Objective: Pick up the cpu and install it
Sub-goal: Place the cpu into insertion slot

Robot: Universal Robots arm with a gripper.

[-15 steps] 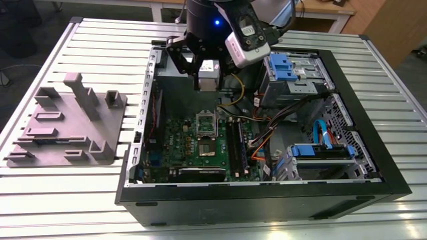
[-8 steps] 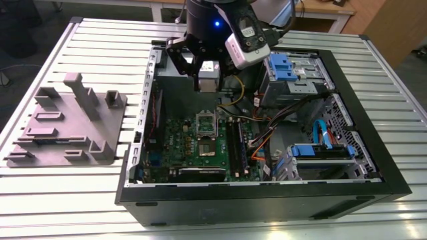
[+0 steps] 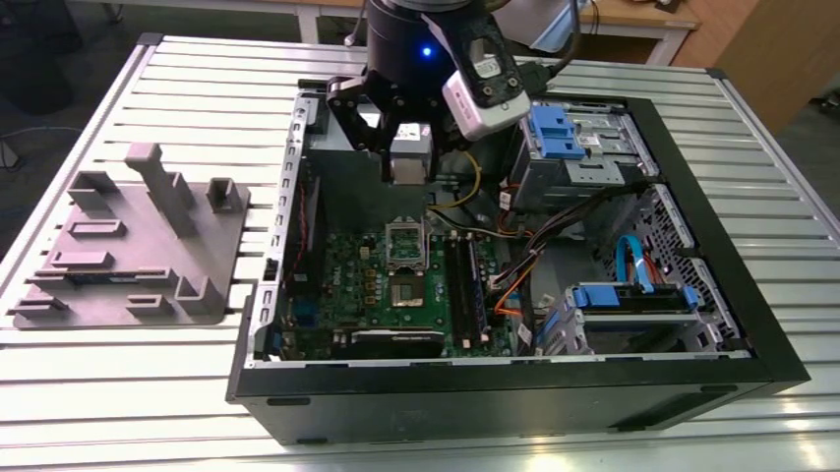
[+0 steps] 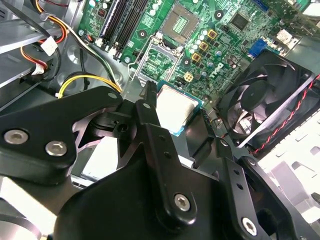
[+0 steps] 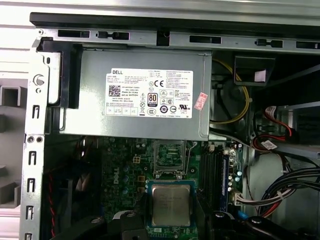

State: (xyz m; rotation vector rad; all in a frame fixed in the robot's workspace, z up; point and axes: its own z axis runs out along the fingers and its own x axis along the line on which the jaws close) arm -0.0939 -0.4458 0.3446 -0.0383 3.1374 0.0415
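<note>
– Over the far end of the open computer case (image 3: 525, 393), toward twelve o'clock in the exterior view, we have the gripper (image 3: 409, 162) clamped on the cpu (image 3: 411, 147), agreed?

– Agreed. In the second wrist view one of the fingers (image 4: 150, 117) presses against the chip's edge, with its partner on the opposite edge. The silvery lid faces the first wrist camera, so we judge that the chip hangs roughly flat, in the air, touching nothing else.

– And the socket (image 3: 407, 290)?

– On the motherboard (image 3: 348, 265), toward six o'clock from the gripper and lower down. What we take for its retention frame (image 4: 160, 55) stands open between the two. The power supply (image 5: 145, 100) sits toward twelve o'clock of the board, and the grey fixture plate (image 3: 132, 246) lies on the slatted table (image 3: 157, 413) at nine o'clock of the case, well apart.

– How do we do this well?

– In our judgement we should hold the chip level, match its orientation to the socket, and lower it straight without pressing. We should also mind the cables at three o'clock and avoid brushing the open frame.

– The arm's pose?

– It enters from twelve o'clock with its wrist pointing steeply down into the case and the fingers lowest.
</note>
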